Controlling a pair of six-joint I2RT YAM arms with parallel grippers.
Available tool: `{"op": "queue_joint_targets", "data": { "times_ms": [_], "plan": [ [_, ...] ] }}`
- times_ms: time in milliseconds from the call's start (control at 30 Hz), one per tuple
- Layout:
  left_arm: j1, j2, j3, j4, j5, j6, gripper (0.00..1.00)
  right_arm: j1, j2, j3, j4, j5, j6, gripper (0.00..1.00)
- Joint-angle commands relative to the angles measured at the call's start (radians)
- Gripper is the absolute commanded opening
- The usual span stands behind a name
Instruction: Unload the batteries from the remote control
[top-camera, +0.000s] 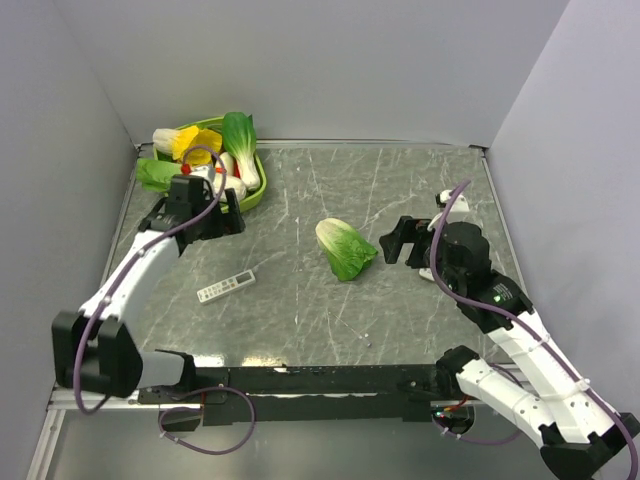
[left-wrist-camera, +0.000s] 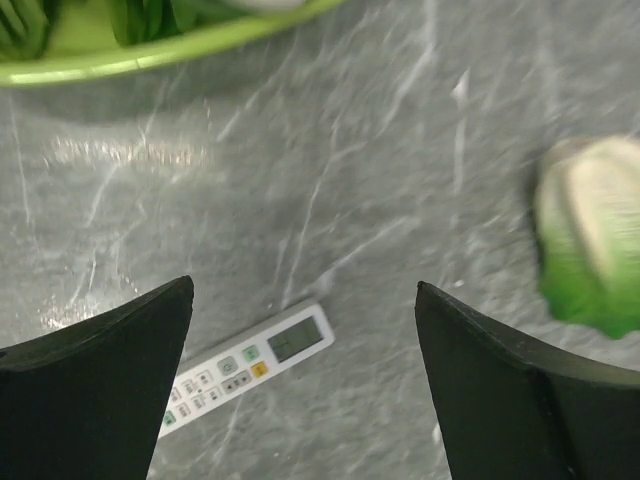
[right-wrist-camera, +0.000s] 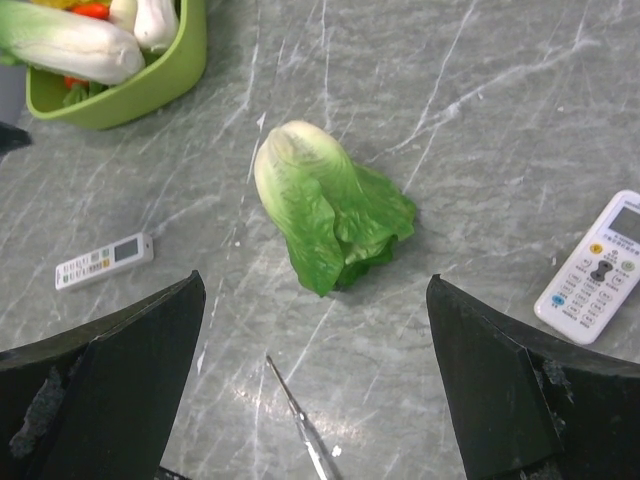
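The remote control (top-camera: 226, 286) is a slim white bar. It lies face up, showing a small screen and button rows, on the counter (top-camera: 400, 180) by the left arm. A cabbage (top-camera: 346, 248) lies apart at its right, and a green bowl (right-wrist-camera: 150, 92) of vegetables stands farther back. The left jaws and right jaws are released and hold nothing.

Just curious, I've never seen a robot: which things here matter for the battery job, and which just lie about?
For the job: slim white remote; its batteries are not in view.
Lying about: cabbage; green bowl of vegetables; second remote.
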Motion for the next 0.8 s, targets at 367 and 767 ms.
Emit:
{"op": "queue_joint_targets", "data": {
  "times_ms": [367,767],
  "plan": [
    [-0.162,0.254,0.022,-0.219,-0.094,0.105,0.97,0.005,-0.082,-0.005,0.017,-0.058,-0.012,1.0],
    [-0.239,0.423,0.044,-0.241,-0.154,0.123,0.86,0.005,-0.101,-0.018,-0.007,-0.027,-0.007,1.0]
  ]
}}
